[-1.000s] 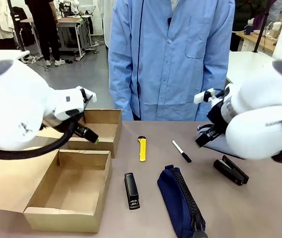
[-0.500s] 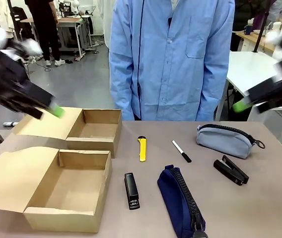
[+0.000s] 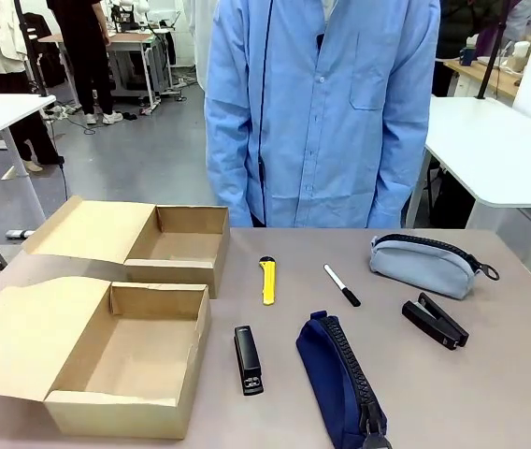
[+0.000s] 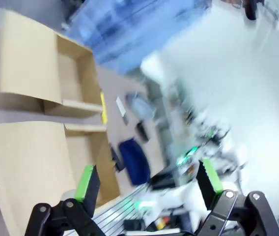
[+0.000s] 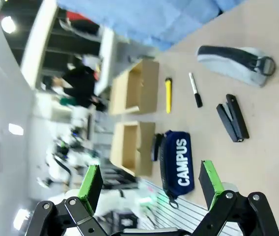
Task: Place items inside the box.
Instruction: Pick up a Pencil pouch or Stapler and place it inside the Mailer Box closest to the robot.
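Workshop table [image 3: 499, 393]; both jaws spread and empty; every item lies outside the two cardboard boxes.

Left jaws stand wide, green pads [image 4: 87, 182] well apart with nothing between; right jaws equally wide, pads [image 5: 91, 183] bare, clear of the table; navy-blue pouch [image 3: 340, 379] lies near the front edge; black stapler [image 3: 248, 359] between it and the near box [image 3: 116, 412]; yellow utility knife [image 3: 267, 281] just beside the far box [image 3: 167, 273]; marker pen [image 3: 341, 284] right of the knife; grey pouch [image 3: 424, 265] and second black stapler [image 3: 434, 321] farther right; person [image 3: 322, 112] in a blue coat at the far side.
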